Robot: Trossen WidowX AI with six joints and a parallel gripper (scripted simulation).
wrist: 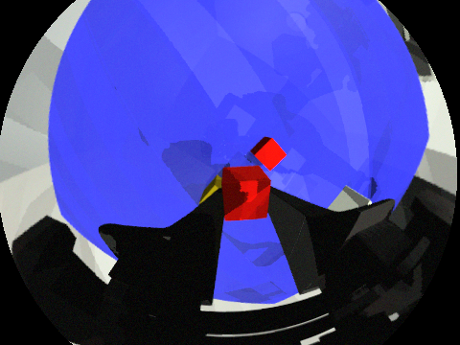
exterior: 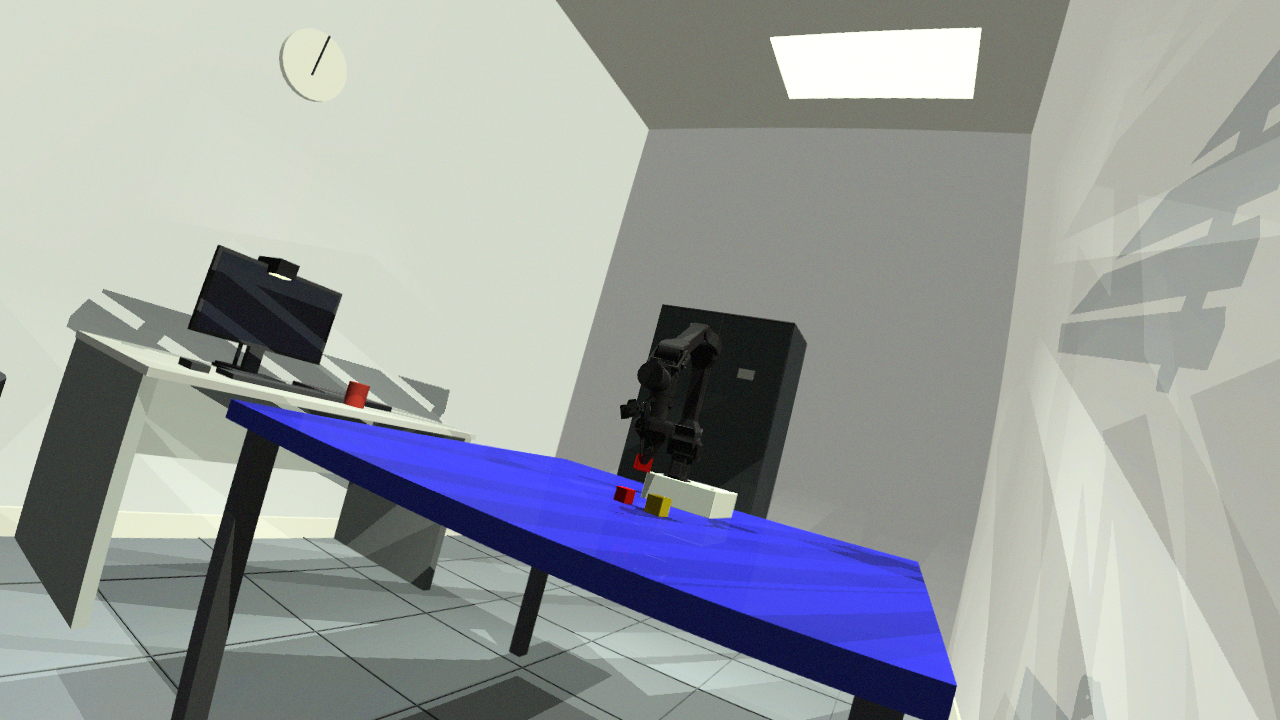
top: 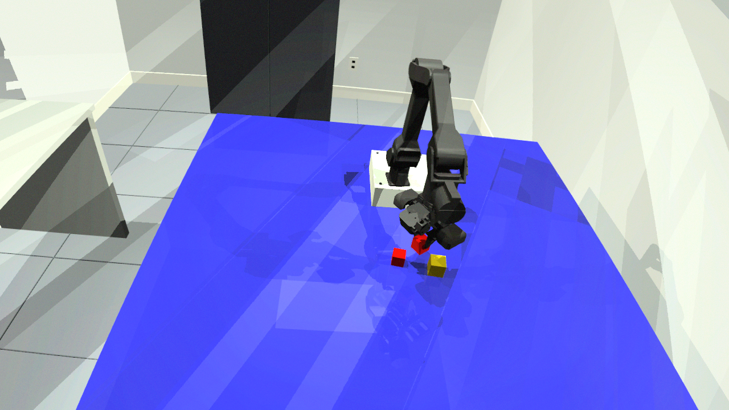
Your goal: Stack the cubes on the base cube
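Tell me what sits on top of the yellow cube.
Nothing rests on the yellow cube; its top face shows bare in the top view. The gripper holds one red cube in the air nearby. In the wrist view that cube covers most of it.

Below the black parallel-jaw gripper (top: 424,244), clamped on a small red cube (top: 418,244), the blue table top (top: 254,306) carries two obstacles: another red cube (top: 398,257) at seven o'clock and a yellow cube (top: 437,265) at five, with a passable gap between them.
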